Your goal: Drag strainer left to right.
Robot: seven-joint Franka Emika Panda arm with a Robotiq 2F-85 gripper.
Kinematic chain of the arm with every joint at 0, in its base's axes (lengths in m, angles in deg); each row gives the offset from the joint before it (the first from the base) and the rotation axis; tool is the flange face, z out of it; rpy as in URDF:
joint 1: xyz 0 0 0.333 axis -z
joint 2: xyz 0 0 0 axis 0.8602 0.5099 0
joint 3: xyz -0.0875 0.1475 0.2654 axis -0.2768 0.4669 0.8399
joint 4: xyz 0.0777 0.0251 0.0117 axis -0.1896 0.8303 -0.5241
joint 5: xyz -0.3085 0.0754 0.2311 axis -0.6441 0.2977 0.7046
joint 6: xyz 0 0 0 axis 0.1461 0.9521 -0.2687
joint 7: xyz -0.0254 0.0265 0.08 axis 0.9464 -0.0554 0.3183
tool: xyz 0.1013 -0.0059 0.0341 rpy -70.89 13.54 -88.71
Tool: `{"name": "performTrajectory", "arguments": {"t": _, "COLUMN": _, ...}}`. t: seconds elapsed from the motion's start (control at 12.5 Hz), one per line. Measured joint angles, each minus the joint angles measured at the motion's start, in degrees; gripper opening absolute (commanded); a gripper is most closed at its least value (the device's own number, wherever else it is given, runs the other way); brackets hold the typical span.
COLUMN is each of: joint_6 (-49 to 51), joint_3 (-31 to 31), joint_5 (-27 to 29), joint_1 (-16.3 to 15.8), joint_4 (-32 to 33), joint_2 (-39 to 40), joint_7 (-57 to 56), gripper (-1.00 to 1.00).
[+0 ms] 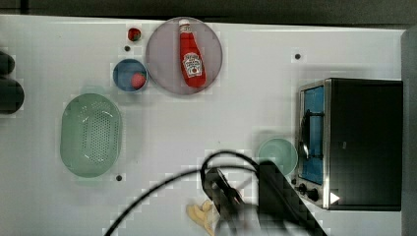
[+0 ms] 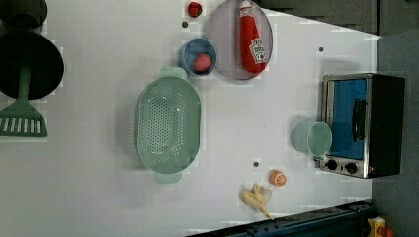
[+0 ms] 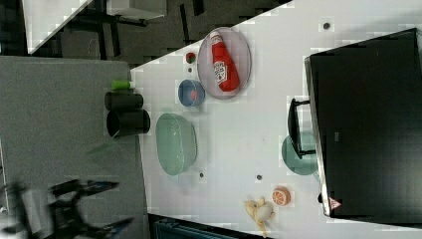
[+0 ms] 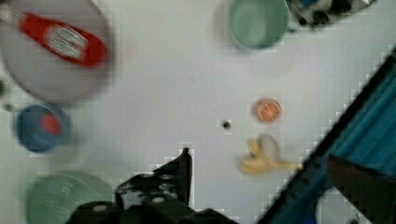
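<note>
In the top view we see the strainer far left of our wide-open, empty tool, its long axis running up-down.

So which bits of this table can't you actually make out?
- Top view: the peeled banana is partly hidden behind the dark, blurred arm.
- Right view: the green cup is partly covered by the toaster oven and its handle.
- Wrist view: the strainer is blurred and cut off by the picture's edge.

The arm's hand hangs above the table, its fingers spread wide, holding nothing
</note>
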Motion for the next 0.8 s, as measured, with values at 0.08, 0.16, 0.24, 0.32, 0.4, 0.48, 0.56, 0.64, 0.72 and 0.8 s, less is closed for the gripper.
{"name": "performTrajectory", "arguments": {"t": 0.08, "joint_6": -1.01, "joint_3": 0.28, "joint_5": -0.5, "joint_1": -0.15, "joint_4": -1.96, "joint_2": -1.29, "joint_7": 0.24, "gripper": 1.0}}
{"name": "performTrajectory", "arguments": {"t": 0.16, "joint_6": -1.26, "joint_3": 1.0, "joint_5": -0.45, "joint_1": 0.23, "joint_4": -3.08, "joint_2": -1.65, "joint_7": 0.41, "gripper": 1.0}}
{"name": "performTrajectory", "arguments": {"t": 0.24, "joint_6": -2.32, "joint_3": 2.31, "joint_5": 0.56, "joint_1": 0.7, "joint_4": -3.02, "joint_2": -1.26, "joint_7": 0.5, "gripper": 1.0}}
{"name": "performTrajectory", "arguments": {"t": 0.32, "joint_6": -4.17, "joint_3": 3.96, "joint_5": 1.38, "joint_1": 0.56, "joint_4": -2.57, "joint_2": 0.06, "joint_7": 0.94, "gripper": 1.0}}
{"name": "performTrajectory", "arguments": {"t": 0.4, "joint_6": -6.29, "joint_3": 6.71, "joint_5": 0.32, "joint_1": 0.17, "joint_4": -2.18, "joint_2": 2.85, "joint_7": 2.64, "gripper": 1.0}}
{"name": "performTrajectory", "arguments": {"t": 0.48, "joint_6": -9.85, "joint_3": 9.75, "joint_5": 0.17, "joint_1": -0.51, "joint_4": -1.01, "joint_2": 6.22, "joint_7": 5.29, "gripper": 1.0}}
{"name": "performTrajectory", "arguments": {"t": 0.56, "joint_6": -13.16, "joint_3": 13.06, "joint_5": 0.82, "joint_1": -1.24, "joint_4": 0.56, "joint_2": 9.99, "joint_7": 8.6, "gripper": 1.0}}
{"name": "performTrajectory", "arguments": {"t": 0.64, "joint_6": -15.0, "joint_3": 17.03, "joint_5": 0.57, "joint_1": -1.79, "joint_4": 2.13, "joint_2": 14.09, "joint_7": 12.17, "gripper": 1.0}}
{"name": "performTrajectory", "arguments": {"t": 0.72, "joint_6": -16.97, "joint_3": 21.03, "joint_5": 1.29, "joint_1": -2.02, "joint_4": 3.58, "joint_2": 18.23, "joint_7": 16.74, "gripper": 1.0}}
{"name": "performTrajectory", "arguments": {"t": 0.8, "joint_6": -19.11, "joint_3": 25.2, "joint_5": 1.96, "joint_1": -2.02, "joint_4": 4.36, "joint_2": 22.15, "joint_7": 21.56, "gripper": 1.0}}
